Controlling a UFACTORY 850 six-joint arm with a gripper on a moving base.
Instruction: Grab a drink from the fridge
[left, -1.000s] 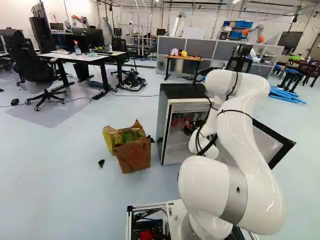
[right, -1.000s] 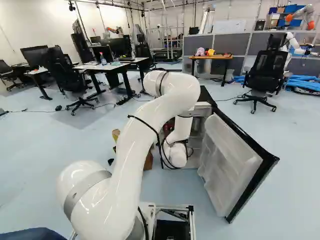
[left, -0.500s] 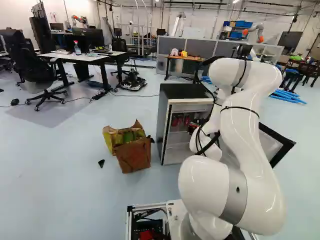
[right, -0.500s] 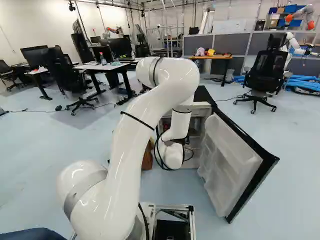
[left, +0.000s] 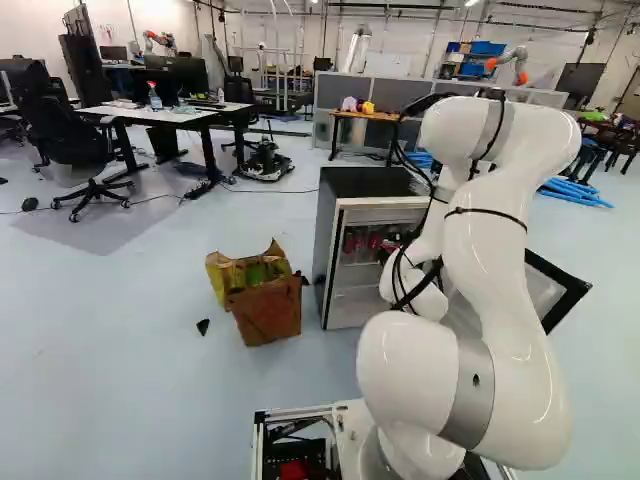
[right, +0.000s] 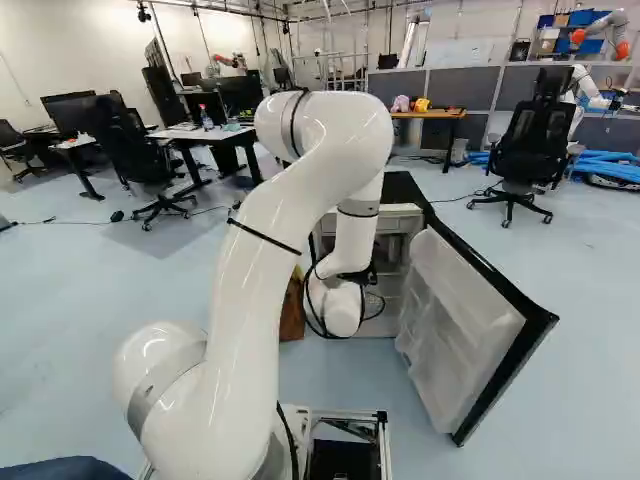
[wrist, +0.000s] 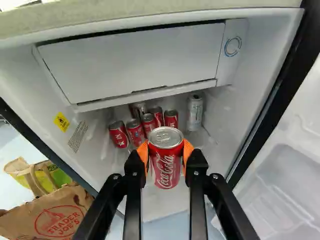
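Gripping Coca-Cola can (wrist: 166, 160) by opposite sides with fingers (wrist: 198, 166) | at open front of fridge (left: 365, 182) | likely for steady withdrawal

A red can (wrist: 166, 162) (silver top, white lettering) is gripped upright at the open fridge (left: 365, 182)
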